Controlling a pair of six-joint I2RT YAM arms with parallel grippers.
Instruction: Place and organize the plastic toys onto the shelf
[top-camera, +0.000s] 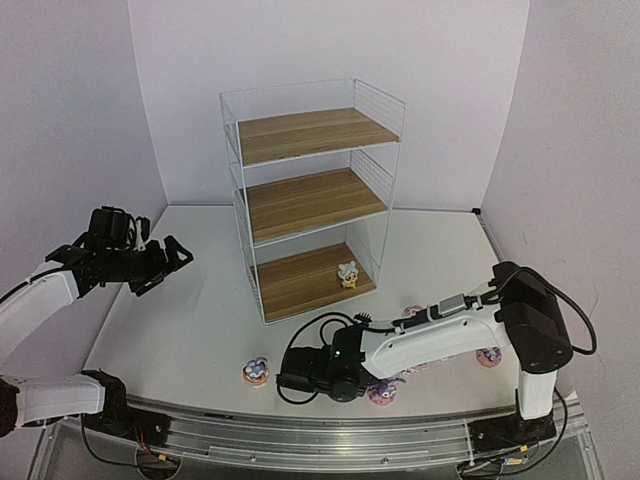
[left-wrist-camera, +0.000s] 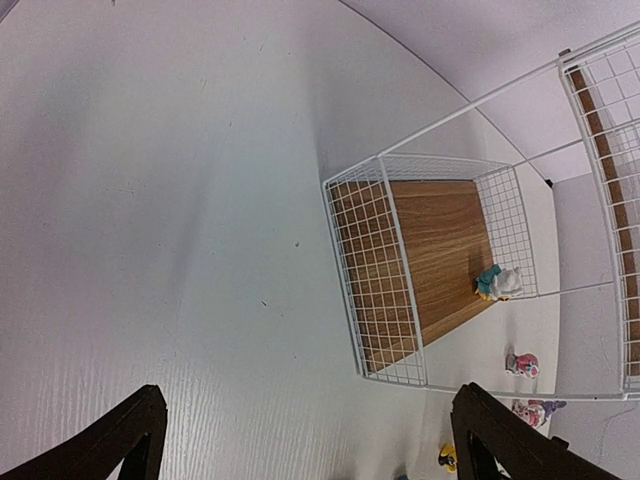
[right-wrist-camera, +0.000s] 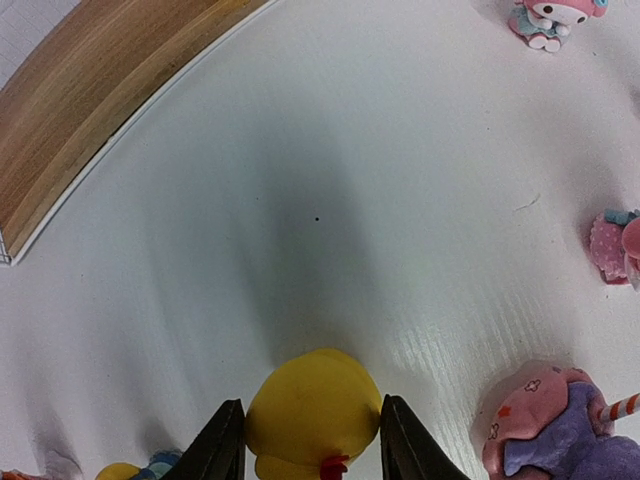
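Observation:
My right gripper (right-wrist-camera: 312, 445) is low over the table in front of the shelf, its fingers touching both sides of a small yellow toy (right-wrist-camera: 312, 405). In the top view that gripper (top-camera: 290, 378) hides the toy. The shelf (top-camera: 310, 190) stands mid-table with one yellow/white toy (top-camera: 348, 274) on its bottom board (left-wrist-camera: 430, 250). A purple bunny (right-wrist-camera: 560, 435) sits just right of the gripper, and a pink-white toy (right-wrist-camera: 548, 20) lies further off. My left gripper (top-camera: 175, 255) is open and empty, raised left of the shelf, also seen in the left wrist view (left-wrist-camera: 310, 455).
Another purple bunny (top-camera: 257, 371) stands left of my right gripper. Pink toys sit at the right (top-camera: 489, 356) and by the shelf's front corner (top-camera: 412, 310). The shelf's wire side (left-wrist-camera: 380, 280) faces my left gripper. A further toy (right-wrist-camera: 615, 245) lies at the right edge.

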